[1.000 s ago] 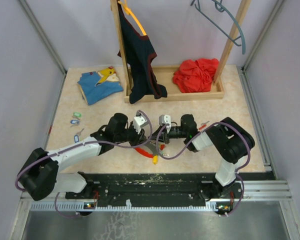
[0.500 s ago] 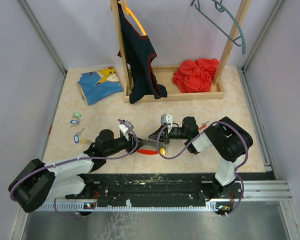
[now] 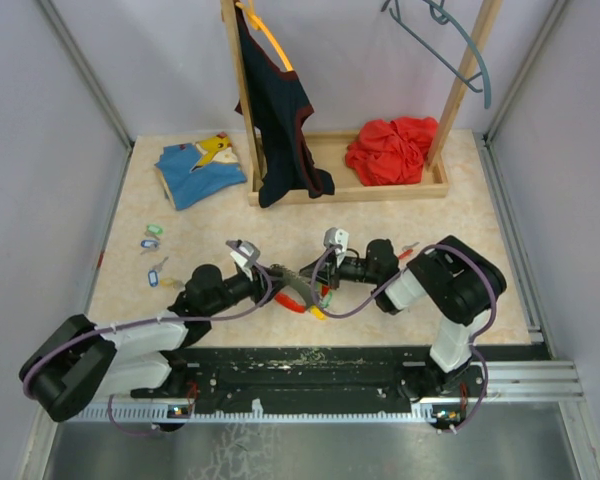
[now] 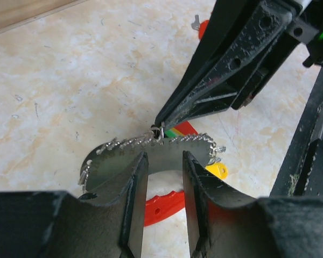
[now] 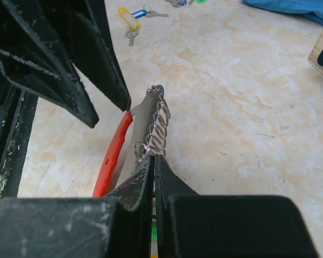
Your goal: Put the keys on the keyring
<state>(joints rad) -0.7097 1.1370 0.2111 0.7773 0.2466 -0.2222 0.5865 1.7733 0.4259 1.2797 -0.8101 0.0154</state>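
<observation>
Top external view: a pale marbled tabletop (image 3: 440,205) boxed in by plain lilac walls (image 3: 40,200), with a wooden rack (image 3: 380,188) at its far edge, a dark top (image 3: 280,110) hanging on it and a red cloth (image 3: 390,148) in its base. Nearer than the rack, the right gripper (image 5: 153,160) is pinched tight on the keyring (image 4: 167,153) — a metal plate edged with small rings — while the left gripper (image 3: 280,277) has its fingers parted against that plate, grasping nothing. The keys (image 3: 152,238) lie loose on the tabletop, well to the rack's near left.

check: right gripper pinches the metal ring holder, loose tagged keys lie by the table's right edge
Wrong side: the top view shows the loose tagged keys by the table's left edge. The right gripper does pinch the metal ring holder.
</observation>
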